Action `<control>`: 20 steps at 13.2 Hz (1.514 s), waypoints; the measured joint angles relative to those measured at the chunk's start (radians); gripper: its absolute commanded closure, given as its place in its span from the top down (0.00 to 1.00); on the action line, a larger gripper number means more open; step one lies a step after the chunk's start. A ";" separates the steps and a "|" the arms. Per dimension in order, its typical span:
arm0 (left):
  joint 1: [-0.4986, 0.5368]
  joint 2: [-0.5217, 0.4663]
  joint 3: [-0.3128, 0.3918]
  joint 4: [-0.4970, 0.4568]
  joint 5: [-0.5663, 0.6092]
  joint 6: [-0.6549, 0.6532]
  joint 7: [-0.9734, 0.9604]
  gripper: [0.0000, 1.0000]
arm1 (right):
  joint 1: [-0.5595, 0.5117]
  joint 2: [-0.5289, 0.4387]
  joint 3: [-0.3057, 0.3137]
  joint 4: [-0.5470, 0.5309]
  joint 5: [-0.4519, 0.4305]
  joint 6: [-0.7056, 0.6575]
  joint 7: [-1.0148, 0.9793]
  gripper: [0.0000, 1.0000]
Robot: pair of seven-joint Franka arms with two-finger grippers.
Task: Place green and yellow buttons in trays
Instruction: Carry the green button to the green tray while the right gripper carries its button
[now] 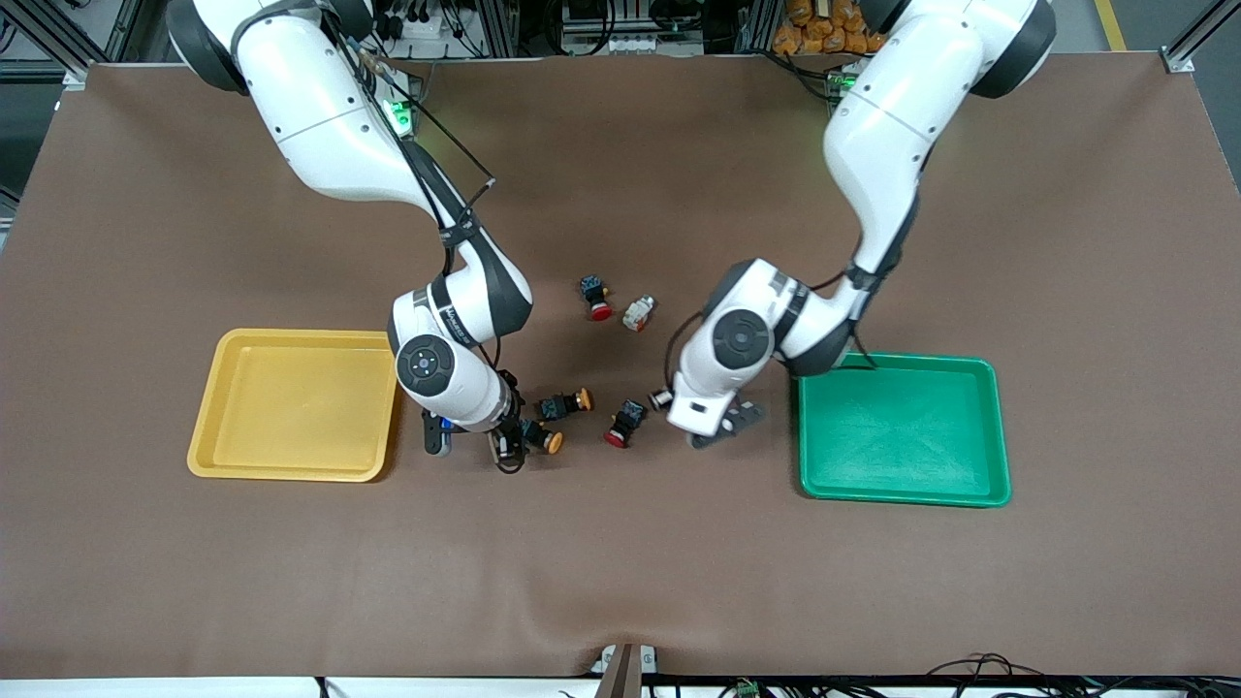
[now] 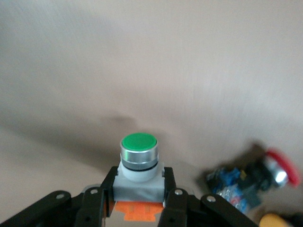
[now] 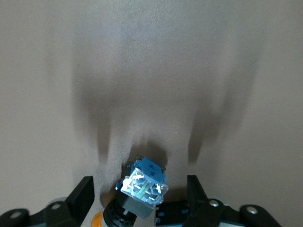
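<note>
Left claw (image 2: 139,188): shut on the white body of the green-capped button (image 2: 138,150), one finger on each side; hangs over the table (image 1: 620,582) midway along it, between the loose switches and the green tray.
Green-capped button: green round cap with a silver ring, white body, an orange part under it; sits in the left claw with the cap pointing away from the wrist.
Right claw (image 1: 506,448): spread wide, fingers (image 3: 85,195) down on both sides of the yellow-capped button (image 1: 538,438) with a gap on each side, gripping nothing; stands just beside the yellow tray's edge that faces the middle of the table.
Yellow-capped button: lies on its side on the table between the right claw's fingers, blue-black body up toward the wrist.
Second yellow-capped button (image 1: 567,402): lies just beside the first, slightly farther from the front camera.
White-bodied button (image 1: 638,312): lies near the table's centre, farther from the front camera than both claws.
Red-capped switch (image 1: 620,424): lies between the two claws.
Second red-capped switch (image 1: 596,298): lies just beside the white-bodied button.
Yellow tray (image 1: 208,456): lies toward the right arm's end of the table.
Green tray (image 1: 999,436): lies toward the left arm's end of the table, near the left claw.
</note>
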 measured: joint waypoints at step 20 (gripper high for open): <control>0.468 -0.090 0.014 -0.142 0.171 -0.207 0.486 1.00 | -0.300 -0.042 -0.023 0.227 0.016 -0.458 -0.585 0.00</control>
